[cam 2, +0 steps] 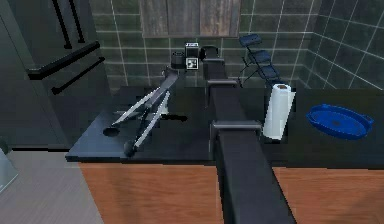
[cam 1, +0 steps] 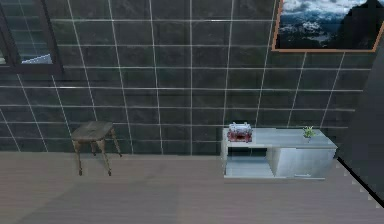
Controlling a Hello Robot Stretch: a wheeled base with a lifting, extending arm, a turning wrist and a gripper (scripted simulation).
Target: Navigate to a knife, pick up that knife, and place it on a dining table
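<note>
Jaws: state cannot be told, nor whether anything is being held; gripper [cam 2: 125,138] is reaching over the dark countertop [cam 2: 95,150], left of the paper towel roll [cam 2: 278,110]. Knife: cannot be told apart from the thin grey fingers [cam 2: 145,105] showing against that countertop. Blue plate [cam 2: 340,120] is sitting right of the roll; black fridge [cam 2: 45,70] is standing far left of it.
</note>
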